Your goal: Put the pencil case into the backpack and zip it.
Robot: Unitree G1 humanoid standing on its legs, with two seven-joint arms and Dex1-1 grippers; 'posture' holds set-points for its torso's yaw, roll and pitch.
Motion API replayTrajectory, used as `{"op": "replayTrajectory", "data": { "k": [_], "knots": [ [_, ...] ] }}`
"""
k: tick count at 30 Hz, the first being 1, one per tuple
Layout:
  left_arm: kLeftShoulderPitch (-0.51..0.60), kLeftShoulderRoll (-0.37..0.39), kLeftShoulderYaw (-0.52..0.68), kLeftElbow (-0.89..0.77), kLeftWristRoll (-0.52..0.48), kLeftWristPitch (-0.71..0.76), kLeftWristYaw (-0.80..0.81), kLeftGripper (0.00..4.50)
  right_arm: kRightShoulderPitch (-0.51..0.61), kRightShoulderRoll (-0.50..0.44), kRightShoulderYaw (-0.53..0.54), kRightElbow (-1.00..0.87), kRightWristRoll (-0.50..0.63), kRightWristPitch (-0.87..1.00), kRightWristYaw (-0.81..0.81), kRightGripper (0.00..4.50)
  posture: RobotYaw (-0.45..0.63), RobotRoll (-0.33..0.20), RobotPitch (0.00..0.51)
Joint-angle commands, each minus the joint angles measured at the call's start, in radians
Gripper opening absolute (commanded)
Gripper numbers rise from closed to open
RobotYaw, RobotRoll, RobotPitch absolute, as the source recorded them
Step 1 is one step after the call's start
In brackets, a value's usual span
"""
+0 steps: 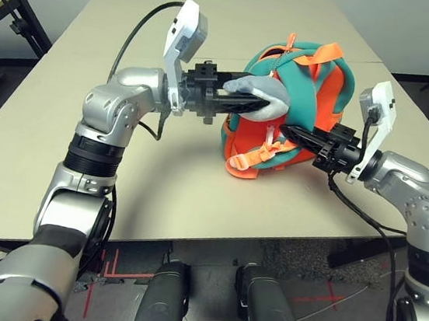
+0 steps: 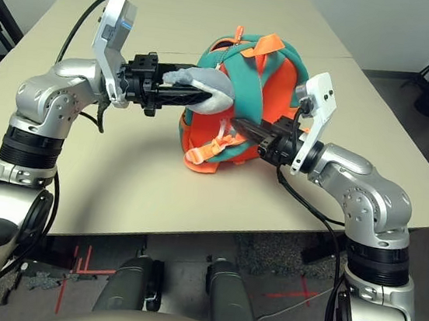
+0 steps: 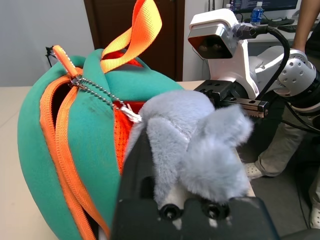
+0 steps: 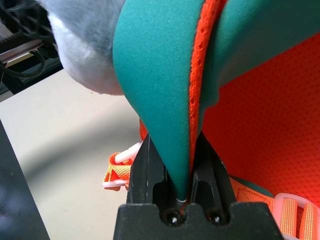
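I have the backpack (image 1: 299, 108) sitting on the desk (image 1: 156, 192) between my two sets of fingers, teal with orange panels, its orange top loop (image 3: 137, 30) standing up.

My left fingers (image 1: 257, 101) reach in level from the side and are clenched on the grey plush fin (image 1: 273, 97); in the left wrist view the fur bulges up between the two black fingers (image 3: 137, 170) and spills over them. Just beyond that fin, the orange zipper line (image 3: 62, 130) runs down the teal shell, with a bead chain (image 3: 100, 92) hanging from the pull (image 3: 64, 59) near the top.

My right fingers (image 1: 290, 131) come in from the opposite side, lower on the bag, and are clenched on a teal flap with an orange mesh lining (image 4: 192, 100); the right wrist view shows that flap pinched down into the gap between the fingers. An orange strap with a pale buckle (image 1: 256, 154) hangs just below them.

I cannot see the pencil case, so I cannot tell where it is.

A person's legs (image 3: 280, 145) stand behind the right arm in the left wrist view.
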Motion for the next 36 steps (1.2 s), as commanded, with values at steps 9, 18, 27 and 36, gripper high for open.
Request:
{"op": "replayTrajectory", "data": {
  "k": [9,18,27,36],
  "knots": [
    [-0.037,0.132,0.066,-0.032,-0.048,0.074,-0.081,0.30,-0.022,0.035,0.031,0.004,-0.015,-0.032,0.007,0.23,-0.13,0.000,0.054],
    [-0.021,0.263,0.124,-0.010,-0.052,0.095,-0.116,0.30,-0.032,0.047,0.041,0.020,-0.030,-0.037,0.010,0.23,-0.12,0.000,0.058],
    [0.133,0.330,0.137,0.017,-0.025,0.083,-0.100,0.30,-0.050,0.048,0.055,0.043,-0.038,-0.034,0.024,0.23,-0.10,0.000,0.074],
    [0.295,0.270,0.093,-0.015,-0.018,0.108,-0.053,0.29,-0.054,0.046,0.065,0.042,-0.040,-0.026,0.025,0.23,-0.10,0.000,0.084]
  ]
}}
